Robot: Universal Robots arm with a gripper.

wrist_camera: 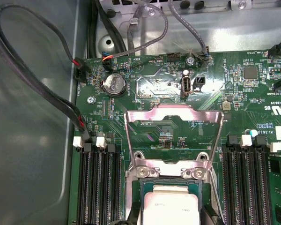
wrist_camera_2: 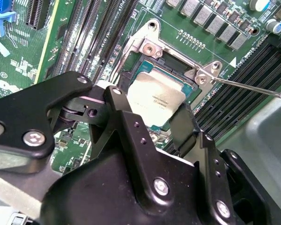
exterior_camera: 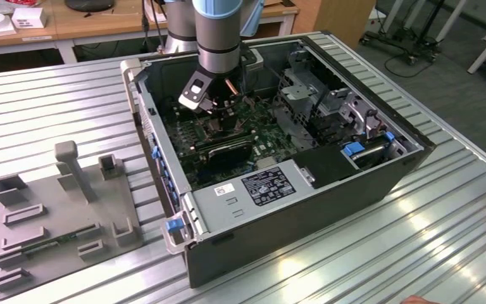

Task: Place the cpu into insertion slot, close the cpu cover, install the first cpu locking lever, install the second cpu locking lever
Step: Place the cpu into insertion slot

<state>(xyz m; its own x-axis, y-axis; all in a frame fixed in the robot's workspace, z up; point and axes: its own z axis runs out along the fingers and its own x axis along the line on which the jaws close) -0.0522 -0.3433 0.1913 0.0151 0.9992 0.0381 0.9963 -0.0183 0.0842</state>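
End effector (wrist_camera_2: 149, 105) directly over the cpu (wrist_camera_2: 154, 95) in the insertion slot (wrist_camera_2: 174, 65)

Exterior view is bright, even room light that seems to come from above, with pale glare streaks along the ribs of the metal table (exterior_camera: 454, 209) on the exterior view's right. The inside of the computer case (exterior_camera: 328, 221) sits noticeably darker. In the first wrist view the motherboard (wrist_camera: 150, 75) is lit evenly, the cpu cover (wrist_camera: 173, 115) throws back a soft white shine and the grey case wall (wrist_camera: 33, 140) looks hazy, and in the second wrist view the cpu (wrist_camera_2: 157, 96) top gleams pale.
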